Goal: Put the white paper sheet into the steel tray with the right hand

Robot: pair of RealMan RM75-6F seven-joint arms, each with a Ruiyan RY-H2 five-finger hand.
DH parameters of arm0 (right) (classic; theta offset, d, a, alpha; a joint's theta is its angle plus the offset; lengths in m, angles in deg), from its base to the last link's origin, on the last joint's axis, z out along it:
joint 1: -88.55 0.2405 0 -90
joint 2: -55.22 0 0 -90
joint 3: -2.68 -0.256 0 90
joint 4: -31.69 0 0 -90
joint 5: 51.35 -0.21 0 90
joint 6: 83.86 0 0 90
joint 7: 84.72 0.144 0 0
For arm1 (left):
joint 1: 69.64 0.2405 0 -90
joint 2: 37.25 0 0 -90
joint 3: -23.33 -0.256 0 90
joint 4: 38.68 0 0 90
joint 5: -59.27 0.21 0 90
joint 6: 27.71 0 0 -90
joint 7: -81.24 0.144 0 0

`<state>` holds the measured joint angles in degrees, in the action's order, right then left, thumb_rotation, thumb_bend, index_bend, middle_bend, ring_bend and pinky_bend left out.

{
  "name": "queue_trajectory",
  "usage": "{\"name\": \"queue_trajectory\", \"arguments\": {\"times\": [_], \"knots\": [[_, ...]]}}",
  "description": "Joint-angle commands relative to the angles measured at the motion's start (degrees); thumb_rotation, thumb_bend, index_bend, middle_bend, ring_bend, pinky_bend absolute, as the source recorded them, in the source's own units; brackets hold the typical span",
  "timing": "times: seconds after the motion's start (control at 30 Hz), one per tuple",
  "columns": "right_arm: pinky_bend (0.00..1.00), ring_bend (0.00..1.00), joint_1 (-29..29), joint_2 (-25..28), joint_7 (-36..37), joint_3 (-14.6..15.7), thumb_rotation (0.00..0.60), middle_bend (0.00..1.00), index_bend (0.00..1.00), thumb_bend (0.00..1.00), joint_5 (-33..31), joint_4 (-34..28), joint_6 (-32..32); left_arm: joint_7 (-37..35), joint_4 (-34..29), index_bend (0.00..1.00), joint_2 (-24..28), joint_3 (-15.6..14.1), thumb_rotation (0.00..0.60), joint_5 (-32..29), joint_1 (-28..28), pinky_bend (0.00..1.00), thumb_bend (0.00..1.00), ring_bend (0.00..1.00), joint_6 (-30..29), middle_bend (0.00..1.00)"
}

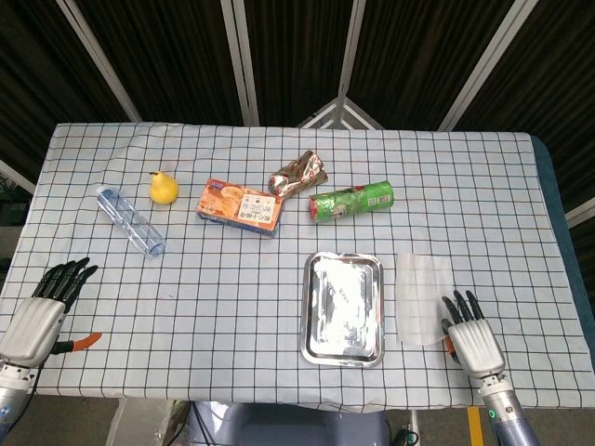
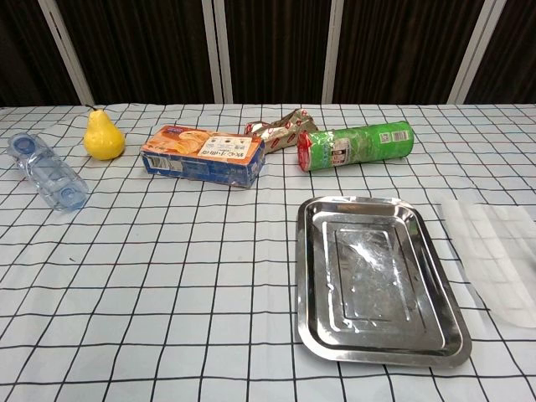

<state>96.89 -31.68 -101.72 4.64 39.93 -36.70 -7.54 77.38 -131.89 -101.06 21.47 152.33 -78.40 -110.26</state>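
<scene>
Now, paper: the white paper sheet (image 1: 424,299) lies flat, just right of the steel tray (image 1: 343,346).
Handling: probably light, floppy; pinch an edge.
Right hand (image 1: 471,336): spread, empty, touching the sheet's near corner.

Left hand (image 1: 42,311) and right hand (image 1: 472,336) lie low, fingers spread, holding nothing.

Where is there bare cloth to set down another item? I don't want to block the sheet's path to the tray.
Free: the wide stretch between the left hand, water bottle and steel tray. Crowded: the far row from pear to green can, and around the paper sheet by the right hand.
</scene>
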Motion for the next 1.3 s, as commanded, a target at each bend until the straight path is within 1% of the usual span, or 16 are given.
{"name": "queue_trajectory", "arguments": {"times": [0.03,0.2,0.37,0.5,0.63,0.8,0.87,0.97,1.03,1.3], "knots": [[0.0,0.0,0.0,-0.1,0.7,0.2,0.6,0.18,0.64,0.57,0.5,0.2,0.5,-0.1,0.0,0.0,0.0,0.0,0.6,0.0,0.0,0.0,0.0,0.0,0.0,0.0],[0.0,0.0,0.0,0.1,1.8,0.4,0.6,0.18,0.64,0.58,1.4,-0.2,1.8,-0.2,0.0,0.0,0.0,0.0,0.6,-0.1,0.0,0.0,0.0,0.0,0.1,0.0],[0.0,0.0,0.5,1.1,3.9,-0.3,0.6,0.18,0.64,0.58,3.3,-3.2,4.8,-0.2,0.0,0.0,0.0,0.0,0.6,-0.1,0.0,0.0,0.0,0.0,0.1,0.0],[0.0,0.0,1.6,2.4,5.3,-1.9,0.6,0.18,0.64,0.58,6.0,-7.9,8.4,0.1,0.1,0.0,0.0,0.0,0.6,0.2,0.0,0.0,0.0,0.0,0.0,0.0],[0.0,0.0,3.4,3.8,4.8,-4.4,0.6,0.18,0.64,0.58,8.3,-14.3,11.2,0.4,0.4,0.0,-0.2,0.0,0.6,0.3,0.0,0.0,0.0,0.0,-0.2,0.0],[0.0,0.0,5.1,4.9,3.2,-7.5,0.6,0.19,0.65,0.59,8.1,-22.6,11.7,0.3,0.4,0.0,-0.2,0.0,0.6,0.2,0.0,0.0,0.0,0.0,-0.1,0.0],[0.0,0.0,5.5,4.8,2.5,-8.0,0.6,0.19,0.65,0.59,8.2,-25.4,11.5,0.3,0.4,0.0,-0.2,0.0,0.6,0.2,-0.1,0.0,0.0,0.0,0.0,0.0],[0.0,0.0,5.7,4.5,0.6,-7.6,0.6,0.19,0.65,0.59,8.0,-28.5,10.5,0.2,0.4,0.0,-0.2,-0.1,0.6,0.2,-0.1,0.0,0.0,0.0,0.1,0.0],[0.0,0.0,5.6,4.2,-0.5,-6.7,0.6,0.19,0.65,0.59,8.2,-29.1,9.9,0.1,0.5,0.0,-0.2,-0.1,0.6,0.3,-0.1,0.0,0.0,0.0,0.1,0.0],[0.0,0.0,4.6,1.3,0.4,-2.8,0.6,0.2,0.66,0.59,10.6,-27.3,9.8,0.1,0.6,0.0,-0.2,-0.2,0.6,0.5,-0.1,0.0,0.0,0.0,0.0,0.0]]}}
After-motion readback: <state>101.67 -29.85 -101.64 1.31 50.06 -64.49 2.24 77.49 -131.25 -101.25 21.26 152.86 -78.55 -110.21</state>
